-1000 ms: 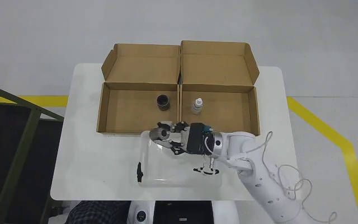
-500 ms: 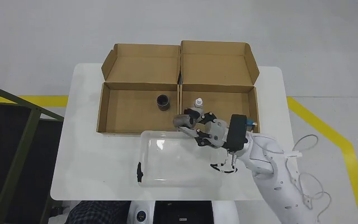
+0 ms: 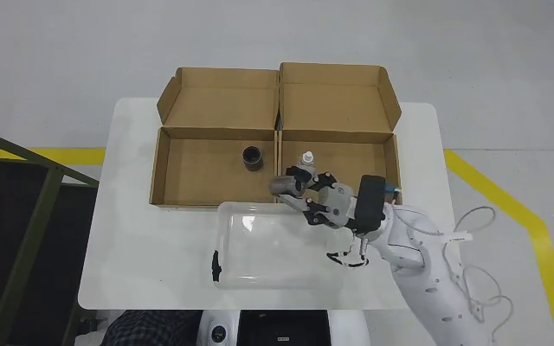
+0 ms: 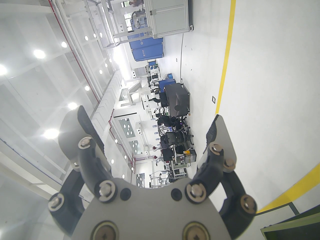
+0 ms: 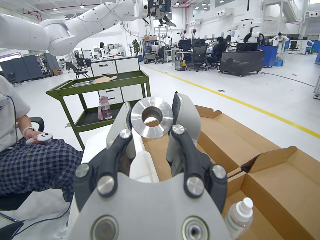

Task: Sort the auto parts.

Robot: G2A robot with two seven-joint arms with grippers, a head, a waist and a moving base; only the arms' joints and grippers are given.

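Over the table (image 3: 138, 242), the right gripper (image 5: 151, 109), clamped on the ring (image 5: 151, 131), has swung from the tray (image 3: 260, 251) to the boxes (image 3: 199, 173), at their front wall, so a drop into a box looks next; the left gripper (image 4: 150, 116) gapes aloft.

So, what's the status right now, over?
Right hand shut on metal ring, over cardboard boxes. Left hand open, empty. Small bottle close by.
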